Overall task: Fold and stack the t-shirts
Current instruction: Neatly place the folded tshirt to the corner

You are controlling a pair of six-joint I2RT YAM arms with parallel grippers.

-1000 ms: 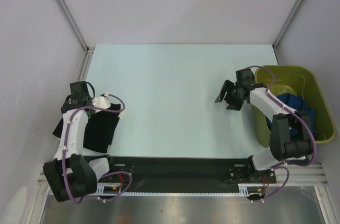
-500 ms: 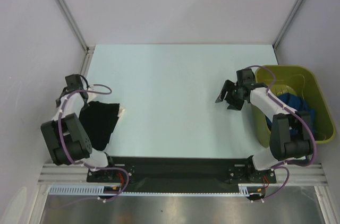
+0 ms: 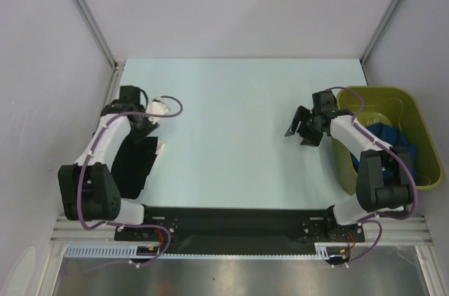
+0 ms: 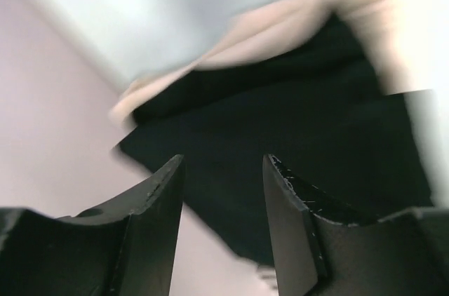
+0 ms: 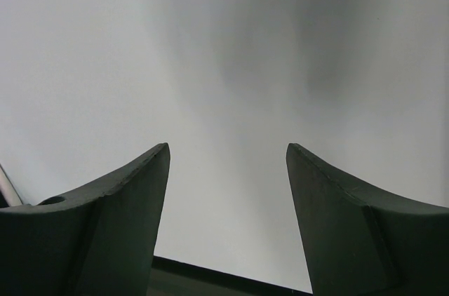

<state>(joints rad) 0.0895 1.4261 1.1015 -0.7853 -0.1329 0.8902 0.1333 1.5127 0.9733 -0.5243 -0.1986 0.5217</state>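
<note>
— What is in the olive-green bin?

— A bright blue t-shirt, bunched at the bottom. The bin stands behind the right gripper, on its forearm side, and the gripper points away from it over the pale table.

— Is that gripper holding anything?

— No. In its wrist view the fingers are spread wide with only bare surface between them. It is released.

— And the left gripper?

— Also released: its two fingers stand apart with nothing between them. The wrist view is blurred, so I cannot tell whether the tips touch cloth.

— Where are the other shirts from there?

— The black t-shirt lies just ahead of and beneath those fingertips, filling most of that view. A strip of the cream t-shirt shows along its far edge, under the black cloth. From above, the black shirt lies between the left gripper and its arm's base, with a bit of cream at its inner edge.

— And from the right gripper?

— Well apart, across the table.
</note>
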